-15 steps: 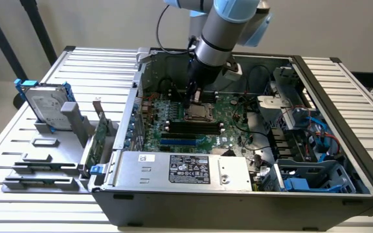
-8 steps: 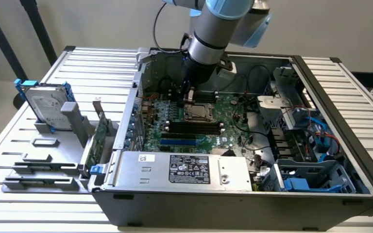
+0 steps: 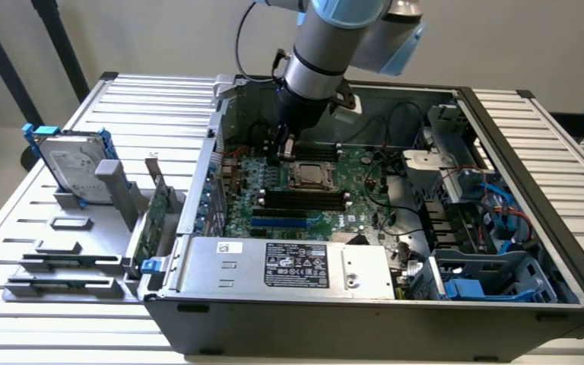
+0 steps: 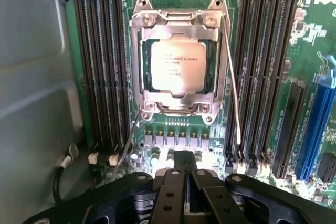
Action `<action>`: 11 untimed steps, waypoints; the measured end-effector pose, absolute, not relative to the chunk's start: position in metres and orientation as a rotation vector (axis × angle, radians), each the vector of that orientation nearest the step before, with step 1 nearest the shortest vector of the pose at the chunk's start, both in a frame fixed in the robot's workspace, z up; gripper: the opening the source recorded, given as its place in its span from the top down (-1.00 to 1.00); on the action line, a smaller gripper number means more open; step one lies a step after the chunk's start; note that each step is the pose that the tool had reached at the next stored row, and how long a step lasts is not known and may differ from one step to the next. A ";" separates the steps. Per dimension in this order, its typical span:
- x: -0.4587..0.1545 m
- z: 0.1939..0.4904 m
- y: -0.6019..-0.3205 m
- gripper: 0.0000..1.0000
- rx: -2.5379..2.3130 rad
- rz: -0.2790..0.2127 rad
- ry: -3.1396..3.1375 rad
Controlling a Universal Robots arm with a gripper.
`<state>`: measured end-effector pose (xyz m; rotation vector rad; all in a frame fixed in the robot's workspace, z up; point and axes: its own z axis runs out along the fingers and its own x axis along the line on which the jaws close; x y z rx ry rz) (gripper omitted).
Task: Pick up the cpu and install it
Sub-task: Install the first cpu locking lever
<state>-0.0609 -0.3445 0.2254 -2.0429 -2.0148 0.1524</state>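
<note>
The cpu [image 4: 177,66], a flat square chip with a dull silver top, lies in the motherboard socket under a metal retention frame [image 4: 178,22]; in the exterior view the cpu [image 3: 309,175] is near the middle of the green board inside the open computer case. My gripper [image 4: 184,157] is shut with nothing between its fingers, hovering just off one edge of the socket. Seen from outside, the gripper [image 3: 286,146] hangs from the arm just left of the socket, low inside the case. A thin wire lever [image 4: 231,77] runs along one side of the socket.
Black memory slots [image 4: 102,66] flank the socket on both sides. A silver box with a black label [image 3: 282,265] fills the case's front. A hard drive with blue brackets [image 3: 69,161] stands in a rack at the exterior view's left. Cables and blue drive bays [image 3: 480,289] crowd the right.
</note>
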 end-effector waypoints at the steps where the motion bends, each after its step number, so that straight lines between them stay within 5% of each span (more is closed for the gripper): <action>1: -0.062 0.226 -0.345 0.79 -2.039 0.145 -2.011; 11: -0.066 0.232 -0.345 0.79 -2.003 0.073 -1.967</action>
